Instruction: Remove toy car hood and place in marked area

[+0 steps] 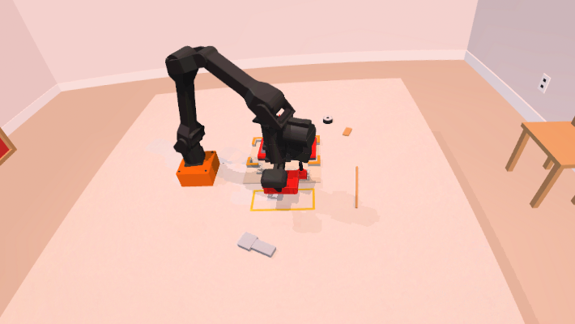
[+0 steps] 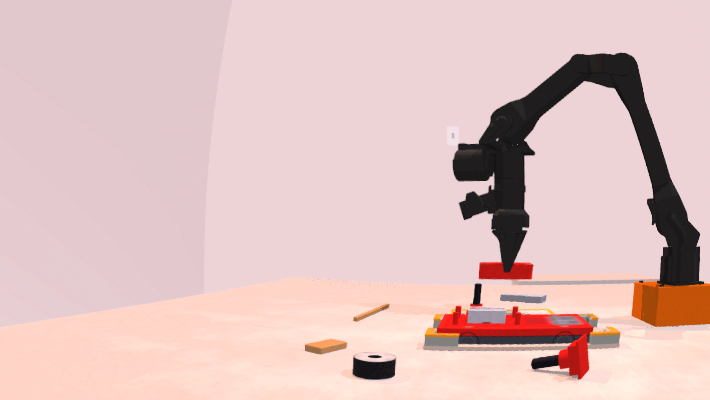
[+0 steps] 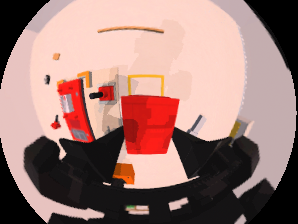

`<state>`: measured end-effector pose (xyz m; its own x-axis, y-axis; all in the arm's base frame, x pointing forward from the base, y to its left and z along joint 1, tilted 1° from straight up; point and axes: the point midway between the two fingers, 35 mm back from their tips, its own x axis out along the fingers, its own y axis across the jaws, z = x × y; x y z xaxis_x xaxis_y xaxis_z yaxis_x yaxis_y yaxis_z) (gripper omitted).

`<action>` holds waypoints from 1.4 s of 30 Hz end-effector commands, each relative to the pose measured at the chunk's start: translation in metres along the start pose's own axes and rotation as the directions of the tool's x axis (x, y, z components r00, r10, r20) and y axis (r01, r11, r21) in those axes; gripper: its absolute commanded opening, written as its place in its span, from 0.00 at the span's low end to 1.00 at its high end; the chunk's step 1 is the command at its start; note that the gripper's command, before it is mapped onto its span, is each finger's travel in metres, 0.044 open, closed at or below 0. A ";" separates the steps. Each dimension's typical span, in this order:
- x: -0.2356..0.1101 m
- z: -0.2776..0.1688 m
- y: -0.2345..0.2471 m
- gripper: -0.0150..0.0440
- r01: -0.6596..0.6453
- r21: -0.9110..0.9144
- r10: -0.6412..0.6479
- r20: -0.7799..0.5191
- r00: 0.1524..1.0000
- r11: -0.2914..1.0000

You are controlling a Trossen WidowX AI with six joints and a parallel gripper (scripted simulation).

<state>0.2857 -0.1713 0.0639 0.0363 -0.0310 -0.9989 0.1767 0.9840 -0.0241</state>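
gripper (image 2: 507,267) pinching the red hood (image 2: 520,270), held in the air beside the toy car (image 2: 515,325), near the yellow marked area (image 1: 283,199).

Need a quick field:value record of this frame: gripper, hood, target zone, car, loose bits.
gripper: shut on the red hood, pointing straight down
hood: red flat block, held in the air, level, off the car
marked area: yellow outlined rectangle on the table; hood not set down in it yet
toy car: red body on its grey and orange fixture, hood missing
loose parts: black ring, tan block, thin wooden stick, red cone piece with black peg, grey plate
task state: hood removed, placement and release pending
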 end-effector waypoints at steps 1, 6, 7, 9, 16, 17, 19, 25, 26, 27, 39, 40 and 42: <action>0.005 -0.001 0.000 0.25 0.001 -0.004 -0.001 -0.002 1.000 1.000; 0.010 -0.001 0.000 0.25 0.001 -0.004 -0.001 -0.002 1.000 1.000; 0.011 -0.001 0.000 0.25 0.001 -0.004 -0.001 -0.002 1.000 1.000; 0.013 -0.001 0.000 0.25 0.001 -0.004 -0.001 -0.003 1.000 1.000; 0.019 -0.001 0.000 0.25 0.001 -0.004 -0.001 -0.003 1.000 1.000; 0.020 -0.001 0.000 0.25 0.001 -0.004 -0.001 -0.003 1.000 1.000; 0.022 -0.001 0.000 0.25 0.001 -0.004 -0.001 -0.003 1.000 1.000; 0.028 -0.002 0.000 0.25 0.001 -0.004 -0.001 -0.003 1.000 1.000; 0.029 -0.002 0.000 0.25 0.001 -0.004 -0.001 -0.003 1.000 1.000; 0.030 -0.002 0.000 0.25 0.001 -0.004 -0.001 -0.003 1.000 1.000; 0.041 -0.003 0.001 0.25 0.001 -0.004 -0.001 -0.003 1.000 1.000; 0.042 -0.003 0.001 0.25 0.001 -0.004 -0.001 -0.003 1.000 1.000; 0.044 -0.003 0.001 0.25 0.001 -0.004 -0.001 -0.003 1.000 1.000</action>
<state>0.2849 -0.1715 0.0232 0.0357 -0.0308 -0.9989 0.1767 0.9840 -0.0240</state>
